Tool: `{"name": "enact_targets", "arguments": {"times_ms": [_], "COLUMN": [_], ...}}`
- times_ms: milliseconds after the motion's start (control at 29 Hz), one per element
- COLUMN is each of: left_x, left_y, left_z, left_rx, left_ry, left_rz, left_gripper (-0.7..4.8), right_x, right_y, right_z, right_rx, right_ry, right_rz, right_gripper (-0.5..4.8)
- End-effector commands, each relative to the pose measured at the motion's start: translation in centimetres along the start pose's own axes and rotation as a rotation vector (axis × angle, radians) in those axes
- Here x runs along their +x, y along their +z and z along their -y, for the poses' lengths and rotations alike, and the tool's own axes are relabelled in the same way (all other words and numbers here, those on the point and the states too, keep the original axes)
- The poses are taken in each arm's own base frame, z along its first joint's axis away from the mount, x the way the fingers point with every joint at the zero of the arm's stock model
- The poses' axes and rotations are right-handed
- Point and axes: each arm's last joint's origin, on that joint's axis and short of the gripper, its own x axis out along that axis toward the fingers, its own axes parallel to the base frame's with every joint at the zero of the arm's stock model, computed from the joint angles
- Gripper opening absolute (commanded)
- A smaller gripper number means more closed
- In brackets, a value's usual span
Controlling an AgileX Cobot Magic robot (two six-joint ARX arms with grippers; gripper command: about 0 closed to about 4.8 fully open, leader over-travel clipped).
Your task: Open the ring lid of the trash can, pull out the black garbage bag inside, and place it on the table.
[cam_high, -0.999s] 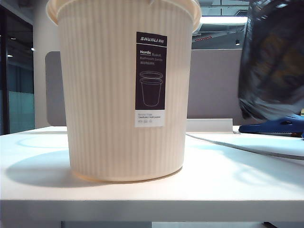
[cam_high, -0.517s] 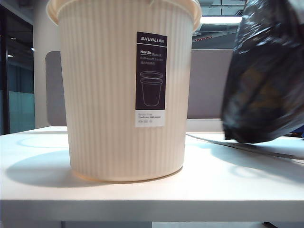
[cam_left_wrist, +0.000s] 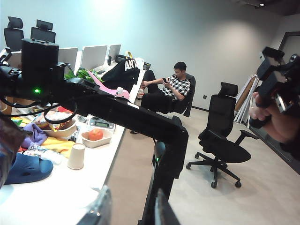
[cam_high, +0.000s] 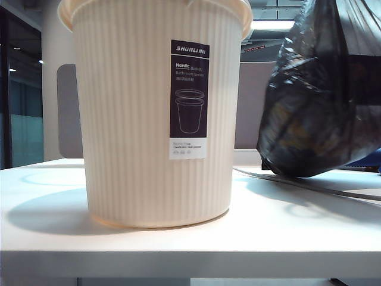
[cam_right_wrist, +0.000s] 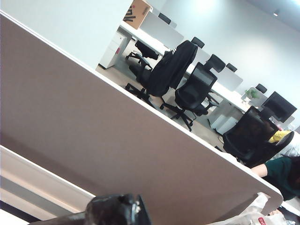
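Black garbage bag [cam_high: 324, 101]: hangs clear of the tabletop on the right of the exterior view, beside the can and apart from it; glossy, crinkled, bulging; top runs out of frame.
Bag in right wrist view [cam_right_wrist: 117, 210]: bunched black plastic at the edge of the picture, right where the claw sits.
Right gripper [cam_right_wrist: 123, 213]: fingers themselves hidden by the plastic; pressed together, pinching the bunched top of the bag.
Left gripper [cam_left_wrist: 129, 213]: only two fingertips in view, with a plain gap between them, nothing seen in it; raised, aimed out across the room past the other arm's dark links; whether fully spread cannot be told.
Trash can [cam_high: 156, 113]: upright near the middle of the table, ribbed cream wall, black-and-white label facing the camera.
Ring lid: not made out in any view.
Table [cam_high: 190, 253]: white, bare front edge below the can; a grey cable [cam_high: 309, 185] lies under the bag.
Slipper [cam_left_wrist: 26, 168]: dark blue, on the table near a paper cup [cam_left_wrist: 76, 156].
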Motion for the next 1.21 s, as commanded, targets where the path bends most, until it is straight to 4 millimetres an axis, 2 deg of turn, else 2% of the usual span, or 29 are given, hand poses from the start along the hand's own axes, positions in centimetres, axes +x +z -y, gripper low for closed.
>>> {"name": "enact_targets", "arguments": {"times_ms": [34, 344, 620, 861, 1205], "left_x": [-0.1, -0.1, -0.2, -0.5, -1.0], "left_y": [0.0, -0.1, -0.4, -0.6, -1.3], "left_z": [0.2, 0.2, 0.2, 0.6, 1.2], "left_rx": [0.011, 0.002, -0.006, -0.004, -0.007], "left_ry": [0.003, 0.005, 0.015, 0.04, 0.059], "left_rz": [-0.001, -0.006, -0.021, -0.024, -0.022], "left_gripper": [1.21, 1.21, 1.21, 1.21, 1.21], "right_x": [0.2, 1.2, 1.4, 1.4, 1.8], "right_y": [-0.2, -2.1, -2.6, -2.9, -4.7], "right_z": [-0.1, -1.3, -1.6, -1.3, -2.1], "right_rx": [0.008, 0.005, 0.004, 0.088, 0.105], "right_ry": [-0.016, 0.008, 0.011, -0.104, -0.054], "right_rz": [0.017, -0.023, -0.045, -0.103, -0.159], "right_gripper": [-0.02, -0.02, -0.02, -0.02, -0.02]}}
